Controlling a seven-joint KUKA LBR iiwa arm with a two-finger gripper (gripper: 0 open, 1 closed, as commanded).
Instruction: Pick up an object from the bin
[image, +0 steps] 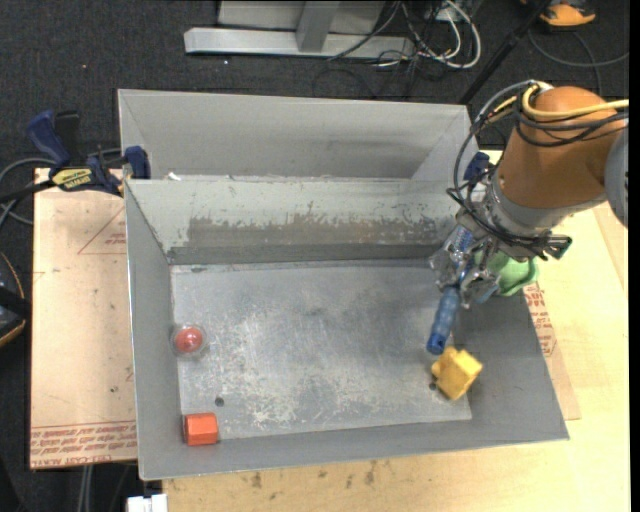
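Pincer (468, 278) low at the right end of the grey bin (320, 340), close to the right wall, under the arm's orange cover (560, 140). Width of its opening not to be told here, nor whether anything is clamped in it. Slim blue stick (441, 325) slanting down and leftward from the pincer's tip. Upper end meeting the tip, lower end just beside a yellow lump (457, 374) on the bin floor. Judged the likeliest thing of the pick. Pale green thing (517, 272) right beside the pincer, toward the right wall and partly hidden by it. Red ball (188, 340) and orange cube (201, 429) well apart from all this, at the left end.

Possible failures, as judged:
- (a) If gripped at all, gripped only by the top end, hence liable to swing, pivot or slip out on lifting.
- (b) Lower end catching on the yellow lump, levering the stick loose or dragging the lump along.
- (c) Green thing nipped together with the stick, spoiling the hold.
- (d) Wrist brushing the sloped right wall on the way up, given so little room on that side.
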